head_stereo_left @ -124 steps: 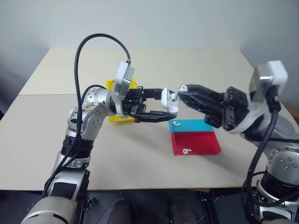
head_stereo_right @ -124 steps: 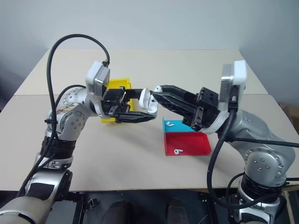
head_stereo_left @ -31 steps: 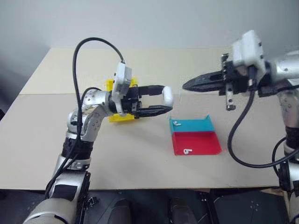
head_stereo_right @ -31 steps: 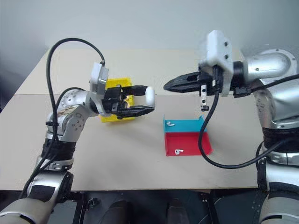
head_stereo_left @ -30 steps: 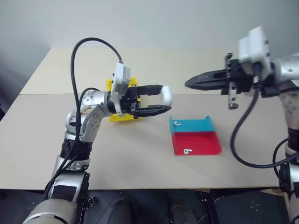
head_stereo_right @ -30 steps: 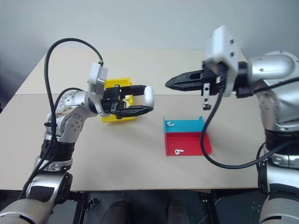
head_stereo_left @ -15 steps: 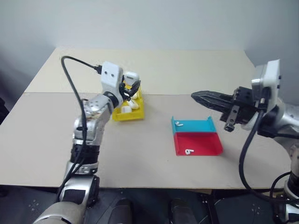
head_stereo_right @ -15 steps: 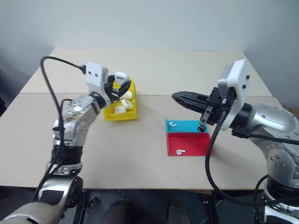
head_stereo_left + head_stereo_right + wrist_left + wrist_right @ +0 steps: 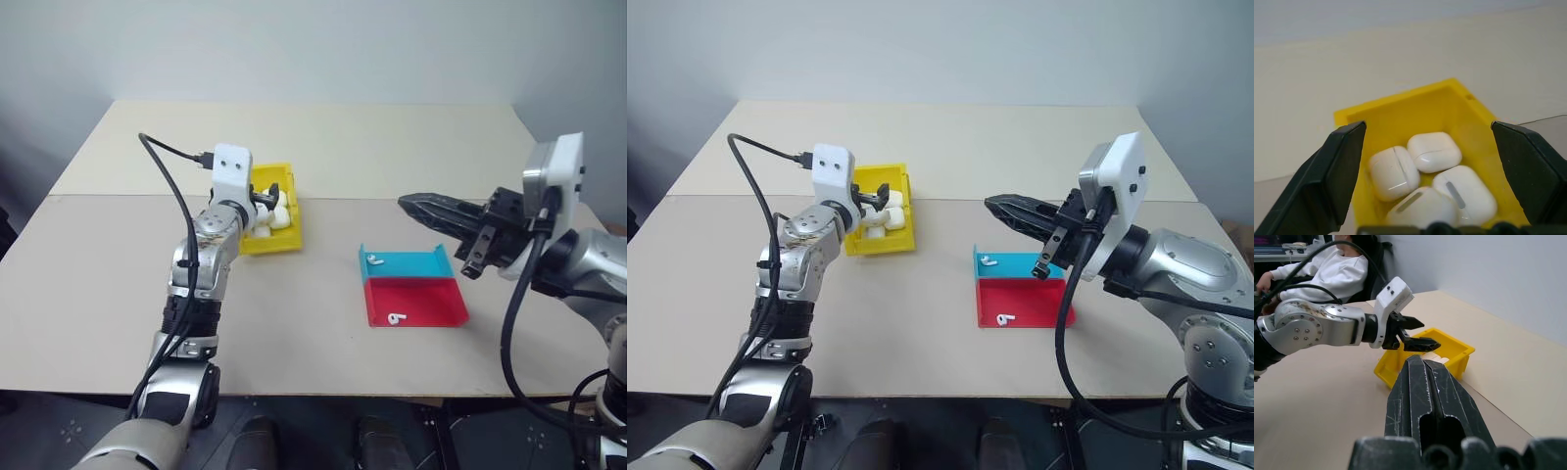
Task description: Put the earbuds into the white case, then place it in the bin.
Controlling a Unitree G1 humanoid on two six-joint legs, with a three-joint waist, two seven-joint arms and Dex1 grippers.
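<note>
Four white cases [image 9: 1427, 183] fill the bin [image 9: 1400, 110] under the spread left tool [image 9: 1430, 176]; right tool [image 9: 1426, 396] closed.

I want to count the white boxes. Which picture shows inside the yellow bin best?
The left wrist view: it looks into the yellow bin at four white cases. The eye views show the bin partly behind the left gripper; the right wrist view shows its outside.
</note>
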